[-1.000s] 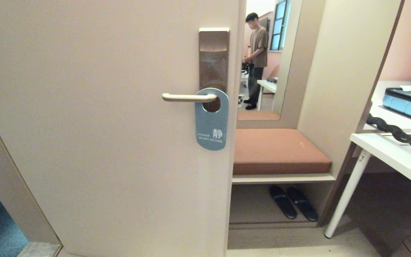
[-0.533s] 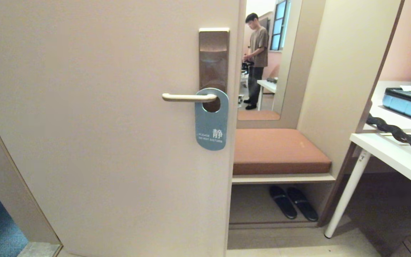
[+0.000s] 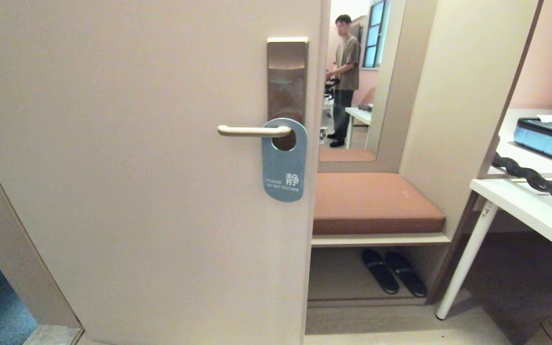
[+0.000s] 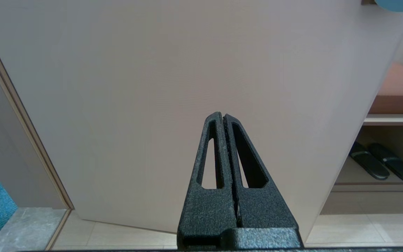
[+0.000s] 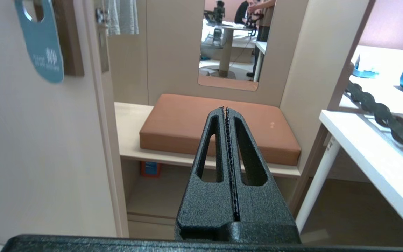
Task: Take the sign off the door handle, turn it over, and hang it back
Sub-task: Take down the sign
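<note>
On the door handle (image 3: 252, 130) hangs the sign (image 3: 284, 160), well apart from both grippers' closed, empty jaws.

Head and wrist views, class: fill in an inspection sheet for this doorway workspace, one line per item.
Surface: door stands ajar.
Job's things: sign hangs blue side out on the door handle, untouched.
Clutter: slippers under the cushioned bench.
Grippers: left gripper shut, facing the door; right gripper shut, pointing at the bench; neither holds anything.
Cables: black twisted one on the white table.
Surroundings: white table to the right; a person shows in the mirror.
</note>
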{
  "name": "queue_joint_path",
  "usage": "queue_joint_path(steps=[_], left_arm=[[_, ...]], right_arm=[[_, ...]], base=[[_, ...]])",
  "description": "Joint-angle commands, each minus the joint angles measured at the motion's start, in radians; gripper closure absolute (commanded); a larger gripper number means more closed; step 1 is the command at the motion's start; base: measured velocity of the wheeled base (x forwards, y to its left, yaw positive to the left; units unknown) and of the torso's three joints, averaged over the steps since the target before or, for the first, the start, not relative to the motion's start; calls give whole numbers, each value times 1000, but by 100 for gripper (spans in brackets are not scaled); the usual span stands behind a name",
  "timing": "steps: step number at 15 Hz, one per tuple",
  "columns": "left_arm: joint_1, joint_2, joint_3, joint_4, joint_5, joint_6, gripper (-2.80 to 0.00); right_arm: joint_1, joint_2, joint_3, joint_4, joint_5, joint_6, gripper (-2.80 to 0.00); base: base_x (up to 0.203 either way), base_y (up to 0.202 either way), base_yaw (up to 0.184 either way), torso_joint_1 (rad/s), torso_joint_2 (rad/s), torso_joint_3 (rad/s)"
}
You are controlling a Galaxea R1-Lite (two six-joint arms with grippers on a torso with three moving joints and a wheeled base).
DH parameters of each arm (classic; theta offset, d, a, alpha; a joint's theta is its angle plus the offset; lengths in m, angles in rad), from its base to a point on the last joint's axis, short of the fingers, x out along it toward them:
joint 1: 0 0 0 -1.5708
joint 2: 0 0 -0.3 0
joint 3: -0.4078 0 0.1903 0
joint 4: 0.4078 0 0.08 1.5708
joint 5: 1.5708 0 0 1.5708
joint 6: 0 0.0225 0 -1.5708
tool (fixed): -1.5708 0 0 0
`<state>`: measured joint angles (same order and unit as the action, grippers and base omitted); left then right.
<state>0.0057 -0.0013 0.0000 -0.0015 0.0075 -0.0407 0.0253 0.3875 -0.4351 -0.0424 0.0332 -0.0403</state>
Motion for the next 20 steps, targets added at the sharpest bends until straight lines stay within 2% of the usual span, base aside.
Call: queue_joint_path(steps=[1,6,8,11,14,16,18,20], left_arm=[[0,1,0,0,0,-1,0],[0,1,0,0,0,-1,0],[0,1,0,0,0,-1,0],[0,1,0,0,0,-1,0],[0,1,0,0,0,-1,0],[0,1,0,0,0,-1,0],[0,1,0,0,0,-1,0],[0,1,0,0,0,-1,0]], right_arm=[[1,163,-26,-53,1,-1,0],[-1,370,-82,-85,2,4,0],[-9,465,-127,-86,1,61,0],[-92,620,-147,-111,3,109,0],[-123,784,-159,-188,28,113,0],[-126,885,-187,-254,114,101,0],[-127,970,-241,-303,307,46,0],[-127,1025,-283,-316,512,-79,0]], base=[[0,0,0,0,0,0],[0,0,0,0,0,0],[0,0,0,0,0,0],[0,0,0,0,0,0],[0,0,0,0,0,0],[0,0,0,0,0,0],[0,0,0,0,0,0],[0,0,0,0,0,0]])
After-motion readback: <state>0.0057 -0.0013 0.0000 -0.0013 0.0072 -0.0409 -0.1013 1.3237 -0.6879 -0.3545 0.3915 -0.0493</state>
